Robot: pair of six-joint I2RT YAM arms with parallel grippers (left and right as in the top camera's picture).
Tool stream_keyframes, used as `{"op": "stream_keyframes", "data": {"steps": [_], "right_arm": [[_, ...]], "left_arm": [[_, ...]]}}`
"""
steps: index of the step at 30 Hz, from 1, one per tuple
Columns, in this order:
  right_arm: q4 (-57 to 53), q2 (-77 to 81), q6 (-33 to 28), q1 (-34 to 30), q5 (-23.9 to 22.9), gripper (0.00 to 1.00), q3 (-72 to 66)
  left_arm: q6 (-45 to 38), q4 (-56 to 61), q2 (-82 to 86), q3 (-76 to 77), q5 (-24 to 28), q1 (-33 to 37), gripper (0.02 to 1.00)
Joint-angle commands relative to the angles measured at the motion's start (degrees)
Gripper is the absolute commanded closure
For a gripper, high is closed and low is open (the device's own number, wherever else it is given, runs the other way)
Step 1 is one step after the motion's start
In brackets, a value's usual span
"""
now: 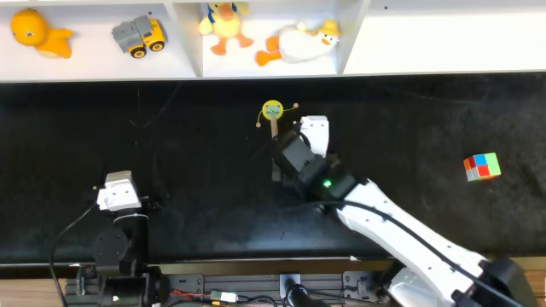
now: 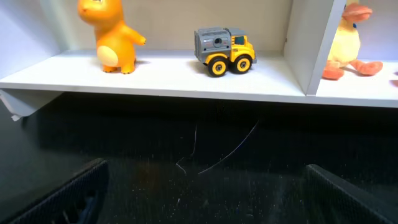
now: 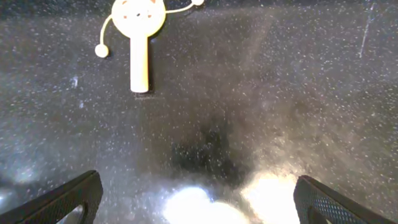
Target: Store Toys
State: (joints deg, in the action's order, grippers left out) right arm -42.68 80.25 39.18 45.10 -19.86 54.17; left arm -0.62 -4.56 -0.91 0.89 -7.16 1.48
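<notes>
A small rattle drum toy (image 1: pixel 272 113) with a round yellow head, a wooden handle and two bead strings lies on the black table; in the right wrist view the rattle drum (image 3: pixel 139 37) lies ahead of my right gripper (image 3: pixel 193 199), which is open and holds nothing. In the top view my right gripper (image 1: pixel 286 158) hangs just near of the toy. A multicoloured cube (image 1: pixel 482 166) sits far right on the table. My left gripper (image 2: pixel 205 199) stands open and empty near the left base, facing the shelf.
A white shelf (image 1: pixel 273 68) runs along the back, holding an orange dinosaur figure (image 1: pixel 38 34), a grey and yellow toy truck (image 1: pixel 139 36), a yellow plush duck (image 1: pixel 224 24) and a white plush duck (image 1: pixel 300 43). The same truck (image 2: pixel 224 50) faces the left wrist.
</notes>
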Motion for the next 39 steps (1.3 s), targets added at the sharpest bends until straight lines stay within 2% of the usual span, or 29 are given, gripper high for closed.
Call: {"op": "stream_keyframes", "data": {"steps": [1,22,39], "right_arm": [[0.33,2.23,0.42,0.35,-0.98,0.003,4.22],[-0.52,14.93,-0.61,0.35,-0.52,0.031,13.25],[2.25,19.52,-1.49,0.35,-0.5,0.005,16.0]], "left_arm": [[-1.09,0.31,0.74,-0.42,-0.42,-0.26,0.02],[-1.09,0.31,0.74,-0.42,-0.42,-0.26,0.02],[-1.09,0.31,0.74,-0.42,-0.42,-0.26,0.02]]}}
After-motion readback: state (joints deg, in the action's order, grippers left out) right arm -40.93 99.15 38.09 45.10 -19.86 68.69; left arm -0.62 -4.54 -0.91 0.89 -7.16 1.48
